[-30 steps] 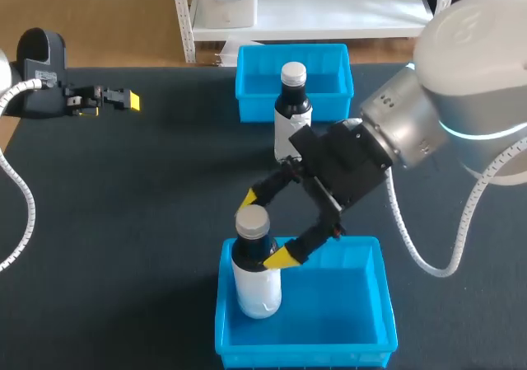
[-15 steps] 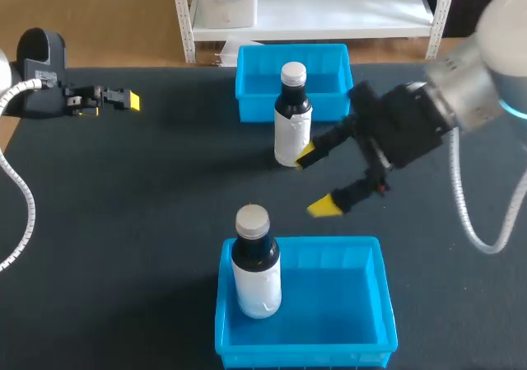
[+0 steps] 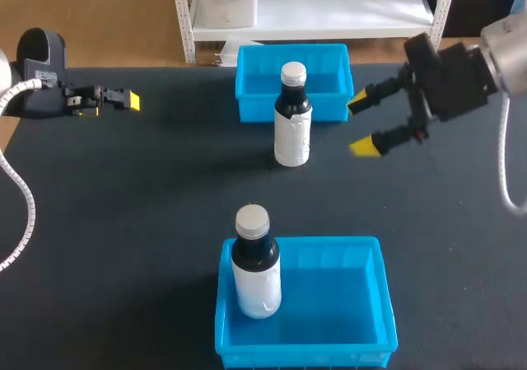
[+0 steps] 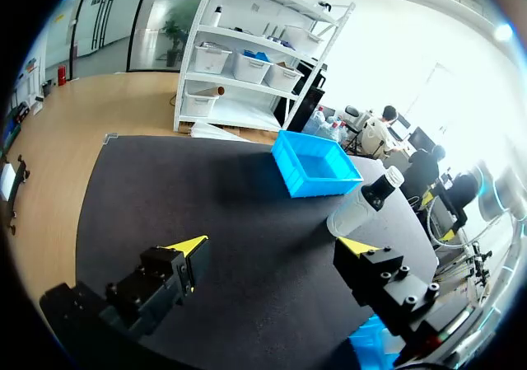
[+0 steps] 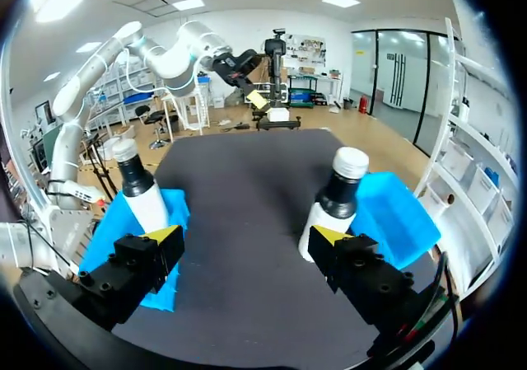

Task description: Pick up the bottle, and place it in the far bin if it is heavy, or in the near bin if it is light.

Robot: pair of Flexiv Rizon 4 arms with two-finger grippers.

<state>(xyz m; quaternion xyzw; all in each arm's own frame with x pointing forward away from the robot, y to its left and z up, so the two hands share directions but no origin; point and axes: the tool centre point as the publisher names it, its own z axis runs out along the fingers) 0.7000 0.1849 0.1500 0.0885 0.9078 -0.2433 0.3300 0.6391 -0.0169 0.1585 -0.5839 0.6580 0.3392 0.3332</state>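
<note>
One bottle (image 3: 291,119) upright before far bin (image 3: 255,106); right end effector (image 3: 362,124) beside it, apart, not touching.

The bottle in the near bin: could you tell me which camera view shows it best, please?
The head view: the bottle stands whole and unblocked in the near bin. The right wrist view shows it with its base behind the right gripper. The left wrist view misses it.

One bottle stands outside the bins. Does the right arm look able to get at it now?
Probably yes: the right gripper is open beside the bottle, with only bare table between them. The far bin sits behind it, clear of that approach.
</note>
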